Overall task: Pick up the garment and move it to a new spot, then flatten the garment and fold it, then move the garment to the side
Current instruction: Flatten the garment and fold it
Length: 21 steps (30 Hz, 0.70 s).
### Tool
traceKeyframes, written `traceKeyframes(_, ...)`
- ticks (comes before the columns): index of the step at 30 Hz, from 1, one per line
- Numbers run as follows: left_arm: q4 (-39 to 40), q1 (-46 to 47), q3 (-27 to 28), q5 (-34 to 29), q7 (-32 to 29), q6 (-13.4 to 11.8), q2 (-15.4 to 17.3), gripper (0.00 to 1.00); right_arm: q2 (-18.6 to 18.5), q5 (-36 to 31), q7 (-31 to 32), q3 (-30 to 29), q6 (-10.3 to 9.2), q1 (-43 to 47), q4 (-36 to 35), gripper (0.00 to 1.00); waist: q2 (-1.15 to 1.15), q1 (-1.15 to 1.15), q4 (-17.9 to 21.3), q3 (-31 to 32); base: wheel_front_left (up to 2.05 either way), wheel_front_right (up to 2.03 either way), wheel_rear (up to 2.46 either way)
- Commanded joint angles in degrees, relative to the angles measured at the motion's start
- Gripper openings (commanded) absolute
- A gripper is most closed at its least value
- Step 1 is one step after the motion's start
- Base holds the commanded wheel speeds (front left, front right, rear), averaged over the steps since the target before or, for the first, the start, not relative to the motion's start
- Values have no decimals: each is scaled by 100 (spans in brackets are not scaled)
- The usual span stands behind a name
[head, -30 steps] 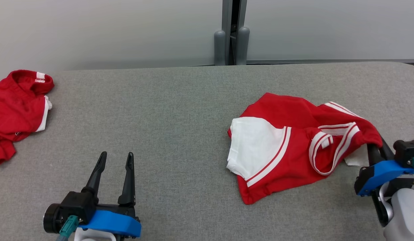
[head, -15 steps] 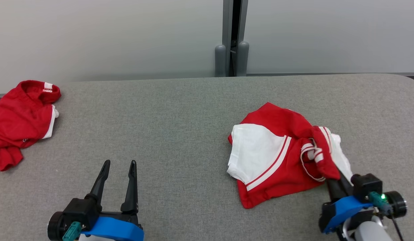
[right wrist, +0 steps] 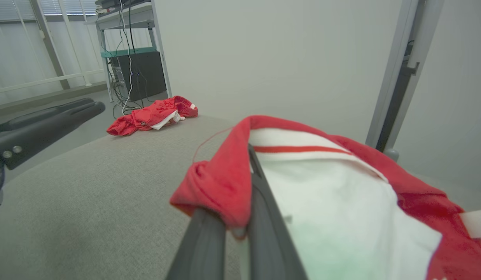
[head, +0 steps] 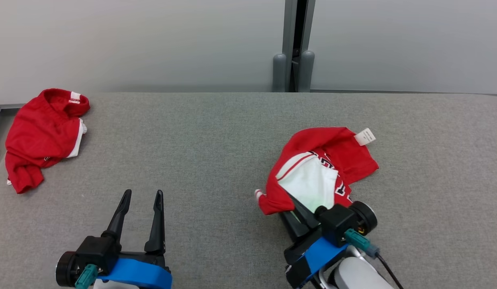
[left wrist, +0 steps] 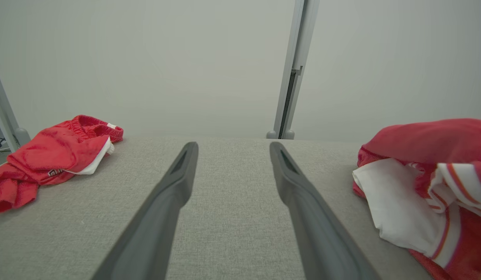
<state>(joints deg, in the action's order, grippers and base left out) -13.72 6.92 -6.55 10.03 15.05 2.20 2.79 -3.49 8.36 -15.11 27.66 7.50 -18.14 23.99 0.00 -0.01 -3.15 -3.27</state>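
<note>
Both pincers sit low: the left pincer (head: 143,193) gapes empty; the right pincer (head: 291,208), clamped on the red-and-white jersey garment (head: 332,156), has swung in from the right edge, bunching it right of centre on the grey fabric counter (head: 200,152). Print on its white tag (head: 365,137) is unreadable.

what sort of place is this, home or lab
Probably a lab or test room: a grey fabric-covered table, plain partition panels behind it, and a shelf rack with a black computer and cables.
</note>
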Motion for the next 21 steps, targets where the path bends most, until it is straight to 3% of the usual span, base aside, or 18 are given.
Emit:
traceKeyframes(1,28,47,23,-28,19,7,19,100,32,59,-6,196,-2,-113,-76,0,0,1,-73,-37,0,0,0)
traceKeyframes(12,49,116,46,-2,19,-29,20,100,61,809,-6,2218,-2,-253,-551,0,0,1,-452,-226,0,0,0)
traceKeyframes(13,49,123,40,13,19,-39,19,100,60,853,-6,2363,-2,-230,-498,18,0,1,-467,-239,0,0,0)
traceKeyframes(14,48,129,38,26,19,-45,19,100,60,874,-6,2480,-2,-209,-412,46,0,1,-476,-248,0,0,0)
traceKeyframes(15,46,134,32,33,19,-57,19,100,58,907,-6,2607,-2,-181,-277,100,0,1,-481,-255,0,0,0)
traceKeyframes(21,63,89,102,32,19,-108,20,100,62,861,-6,2520,-2,-248,26,100,0,1,-367,-231,0,0,0)
